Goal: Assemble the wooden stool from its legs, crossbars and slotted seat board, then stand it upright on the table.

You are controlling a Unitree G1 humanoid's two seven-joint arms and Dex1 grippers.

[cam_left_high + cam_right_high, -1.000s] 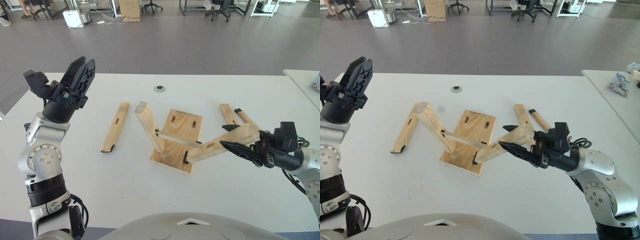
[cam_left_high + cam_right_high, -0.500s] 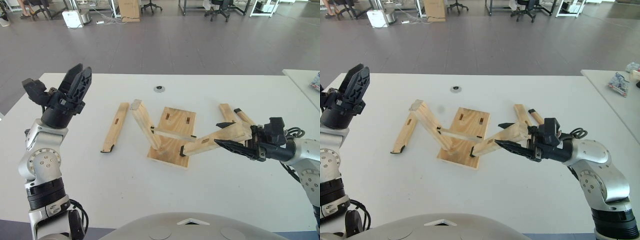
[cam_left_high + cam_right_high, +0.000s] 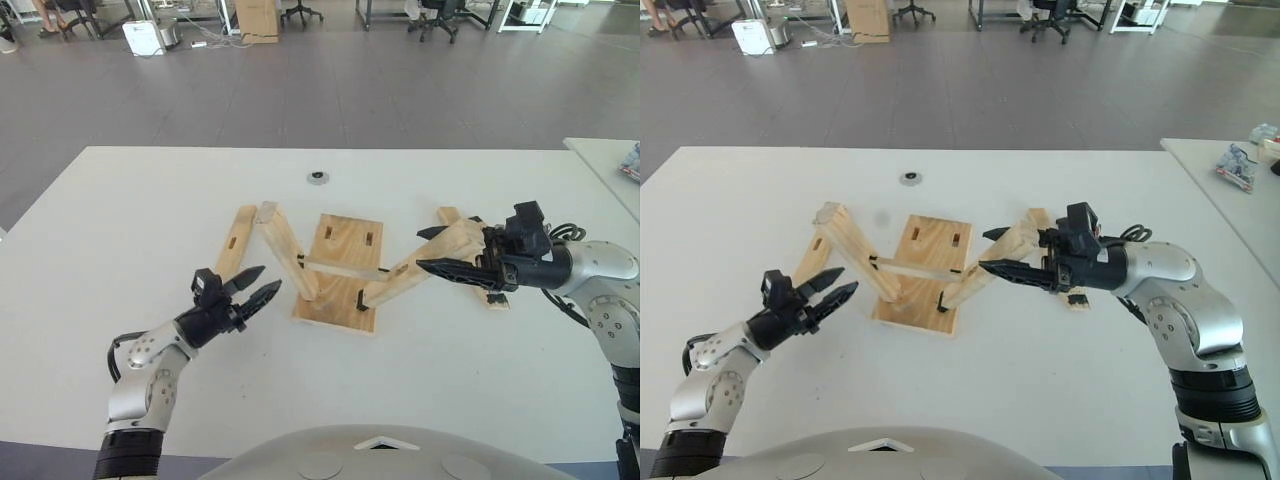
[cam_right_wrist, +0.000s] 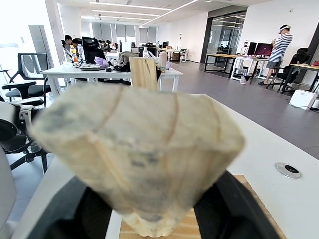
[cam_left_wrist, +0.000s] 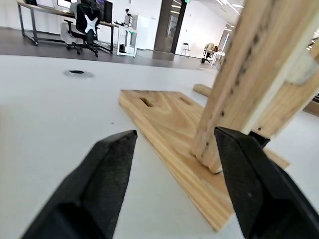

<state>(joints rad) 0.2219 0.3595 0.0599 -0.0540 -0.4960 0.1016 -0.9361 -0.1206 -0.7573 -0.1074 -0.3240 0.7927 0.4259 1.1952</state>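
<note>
A: Where is the right hand (image 3: pixel 425 250) sitting against the stool parts?
B: It is clamping the right leg (image 3: pixel 400 280) near that leg's upper end, with a finger on either side of the wood, out toward the desk's (image 3: pixel 130 200) right edge.
A: Which way is that leg running?
B: Its long axis is slanting from the board's (image 3: pixel 350 245) near right corner, where its black-tipped foot is touching, up and away toward the right edge.
A: And the board itself?
B: It is lying flat in the middle of the desk. Its long axis is running from near edge to far edge with a slight slant, and its two slots are lying at the far end.
A: What about the left hand (image 3: pixel 268 278)?
B: It is hovering low over the desk just beside the board's near left corner. Its fingers are spread apart and gripping nothing, with the tips pointing at the foot of the left leg (image 3: pixel 282 245). I am not seeing contact.
A: How is that leg standing?
B: It is rising tilted from the board, its top leaning toward the far left corner. A thin crossbar (image 3: pixel 340 266) is spanning between the two legs, roughly parallel to the near edge.
A: Anything loose?
B: A loose leg (image 3: pixel 232 240) is lying flat just left of the tilted one, its long axis running near to far. Another piece (image 3: pixel 447 213) is lying behind the right hand, and a small disc (image 3: pixel 318 178) is sitting toward the far edge.
</note>
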